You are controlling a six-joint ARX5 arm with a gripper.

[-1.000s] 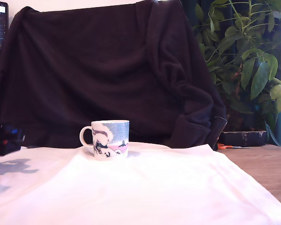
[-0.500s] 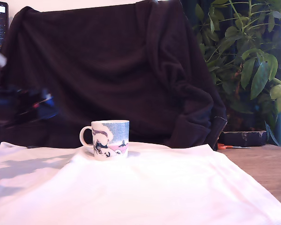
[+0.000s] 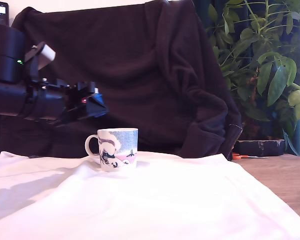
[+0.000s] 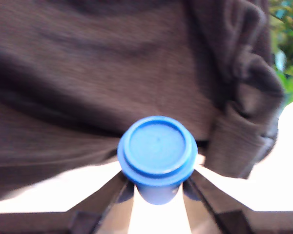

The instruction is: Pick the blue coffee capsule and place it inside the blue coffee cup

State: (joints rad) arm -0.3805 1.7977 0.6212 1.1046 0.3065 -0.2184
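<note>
A big dark brown cloth (image 3: 140, 75) hangs behind a table covered with a white cloth (image 3: 155, 200). A green leafy plant (image 3: 260, 60) stands at the exterior view's right. The black robot arm (image 3: 25, 95) reaches in from the exterior view's left, up above the table. The light-blue and white mug with a white handle (image 3: 114, 149) stands upright on the white cloth, lower than the gripper (image 3: 92, 104). The gripper's two fingers (image 4: 112, 195) squeeze the small round blue plastic capsule (image 4: 157, 153) between them, up in the air.
</note>
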